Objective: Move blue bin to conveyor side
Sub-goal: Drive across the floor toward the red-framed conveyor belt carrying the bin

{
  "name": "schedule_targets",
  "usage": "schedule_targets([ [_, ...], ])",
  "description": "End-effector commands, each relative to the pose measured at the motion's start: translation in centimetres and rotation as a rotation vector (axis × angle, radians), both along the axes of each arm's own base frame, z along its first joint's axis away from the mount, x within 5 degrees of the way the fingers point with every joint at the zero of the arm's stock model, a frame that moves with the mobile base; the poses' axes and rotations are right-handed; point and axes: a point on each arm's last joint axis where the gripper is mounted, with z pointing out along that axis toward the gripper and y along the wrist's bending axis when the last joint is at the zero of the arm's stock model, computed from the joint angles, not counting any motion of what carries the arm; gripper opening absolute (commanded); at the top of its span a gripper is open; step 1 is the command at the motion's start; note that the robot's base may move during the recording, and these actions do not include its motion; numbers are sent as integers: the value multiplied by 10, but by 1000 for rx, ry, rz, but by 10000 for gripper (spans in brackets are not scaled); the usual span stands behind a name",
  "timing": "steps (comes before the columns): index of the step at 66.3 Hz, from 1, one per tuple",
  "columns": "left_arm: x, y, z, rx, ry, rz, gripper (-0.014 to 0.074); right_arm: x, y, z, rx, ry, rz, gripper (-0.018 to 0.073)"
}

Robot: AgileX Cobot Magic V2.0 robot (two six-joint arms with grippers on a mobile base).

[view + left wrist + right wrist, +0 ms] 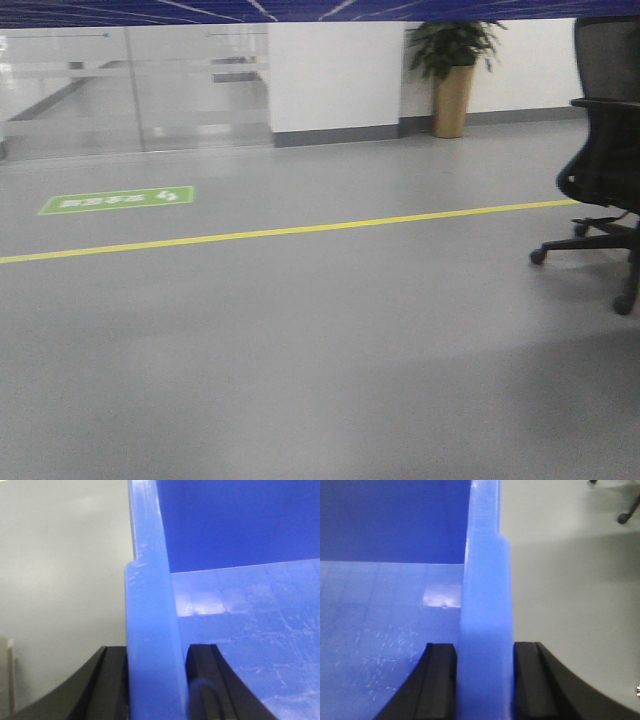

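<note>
As blue bin [240, 630] walls fill jaws, left gripper [156, 680], right gripper [485, 680] clamp them

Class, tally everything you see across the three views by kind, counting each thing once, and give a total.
Bins: 1, the blue bin
Grippers: 2, left gripper and right gripper, each shut on a bin wall
Chairs: 1, black chair
Plants: 1, potted plant
Floor markings: 2, yellow line and green sign
Total: 7
</note>
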Motion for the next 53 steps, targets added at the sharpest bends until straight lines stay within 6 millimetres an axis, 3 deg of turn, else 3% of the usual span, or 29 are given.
schedule_targets([
  [1, -4, -4, 15, -37, -122, -48, -16, 0, 0, 14, 32, -127, 22, -70],
  [53, -4, -4, 16, -34, -123, -46, -16, 0, 0, 14, 32, -127, 22, -70],
])
